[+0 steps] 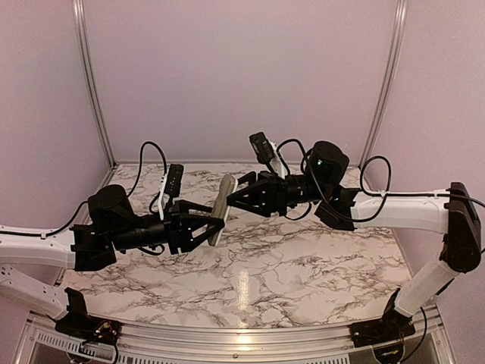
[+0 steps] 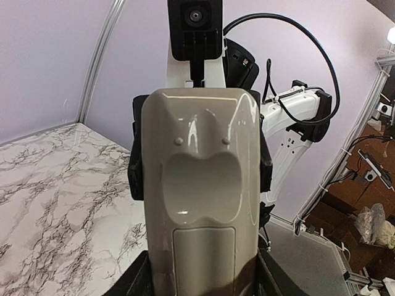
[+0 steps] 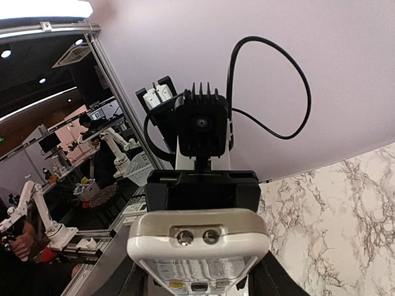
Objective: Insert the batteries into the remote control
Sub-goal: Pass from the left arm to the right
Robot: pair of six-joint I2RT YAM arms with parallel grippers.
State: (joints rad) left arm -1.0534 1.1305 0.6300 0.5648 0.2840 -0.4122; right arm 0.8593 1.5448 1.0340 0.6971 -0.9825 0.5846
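Since no batteries show in any of my three feeds, I cannot say from here whether they are loaded or lying somewhere out of sight. The remote control (image 1: 221, 206) hangs in the air above the marble worktop (image 1: 303, 265), tilted, and is gripped at both ends. The left pincer (image 1: 206, 226) has its lower end and the right pincer (image 1: 233, 196) its upper part.

Both pincers look closed down onto the handset body with nothing else in them. In the left wrist feed the right arm's dark fingers (image 2: 136, 172) press against both long edges of the grey-beige back. My own left fingers sit tight at the bottom corners.

That back faces the left camera, and a rectangular panel (image 2: 203, 250) sits flush in its lower part. I judge the battery bay reads as covered, not open. If the cells are inside, only a check and a set-down are left. If not, the cover has to come off and both cells go in, which is nearly the whole job.

My count is one remote, two pincers on it, no batteries in view and no loose cover piece. The right wrist feed shows two small emitter bulbs (image 3: 195, 235) on the remote's top end.
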